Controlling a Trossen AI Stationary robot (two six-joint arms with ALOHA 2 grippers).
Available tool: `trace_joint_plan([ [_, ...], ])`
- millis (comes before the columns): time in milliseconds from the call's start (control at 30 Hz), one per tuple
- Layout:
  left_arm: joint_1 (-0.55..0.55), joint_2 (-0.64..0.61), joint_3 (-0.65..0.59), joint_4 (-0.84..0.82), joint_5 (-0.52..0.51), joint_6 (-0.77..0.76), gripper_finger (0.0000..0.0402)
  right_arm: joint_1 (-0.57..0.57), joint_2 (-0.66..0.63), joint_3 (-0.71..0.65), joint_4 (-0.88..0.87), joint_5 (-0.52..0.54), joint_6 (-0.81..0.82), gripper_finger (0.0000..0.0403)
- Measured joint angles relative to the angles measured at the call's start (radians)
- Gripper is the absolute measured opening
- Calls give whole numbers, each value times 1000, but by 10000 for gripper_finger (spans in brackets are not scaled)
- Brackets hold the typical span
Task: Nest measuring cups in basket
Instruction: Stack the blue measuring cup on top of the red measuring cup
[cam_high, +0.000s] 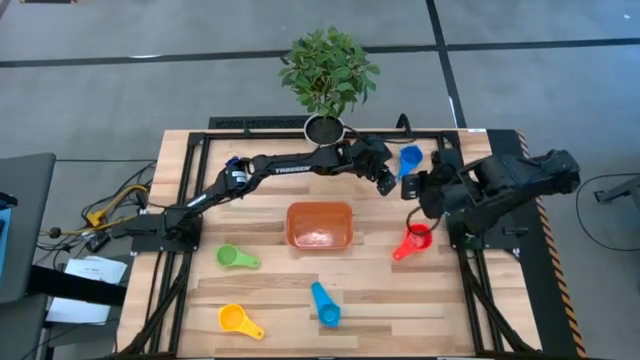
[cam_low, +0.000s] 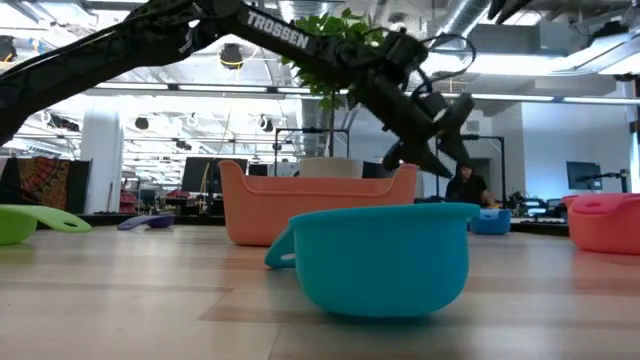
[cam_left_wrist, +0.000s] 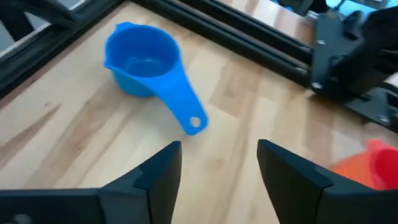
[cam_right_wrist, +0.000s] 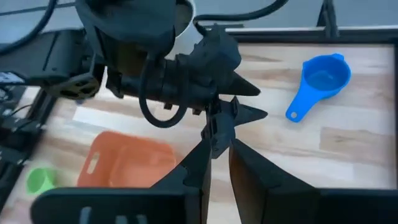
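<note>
A blue measuring cup (cam_high: 410, 158) stands bowl up at the table's far right, its handle (cam_left_wrist: 193, 121) pointing toward my left gripper. My left gripper (cam_high: 388, 183) hangs open and empty just short of that handle; it also shows in the left wrist view (cam_left_wrist: 217, 146) and the low view (cam_low: 440, 140). My right gripper (cam_high: 412, 188) is slightly open and empty beside it, above the red cup (cam_high: 412, 242). The orange basket (cam_high: 320, 225) sits mid-table. The green cup (cam_high: 235, 257), yellow cup (cam_high: 240, 320) and light blue cup (cam_high: 325, 303) lie on the near half.
A potted plant (cam_high: 328, 75) in a white pot stands at the far edge behind the left arm. A black frame rail (cam_left_wrist: 249, 43) runs along the far edge just beyond the blue cup. The two grippers are close together in the right wrist view (cam_right_wrist: 236, 106).
</note>
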Motion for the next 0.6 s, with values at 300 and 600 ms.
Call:
trace_joint_plan([
  [300, 1, 54, -14, 222, 31, -37, 239, -59, 13, 0, -36, -130, -18, 188],
  [600, -12, 93, -14, 236, -92, -29, 243, -56, 12, 0, -58, -133, 32, 239],
])
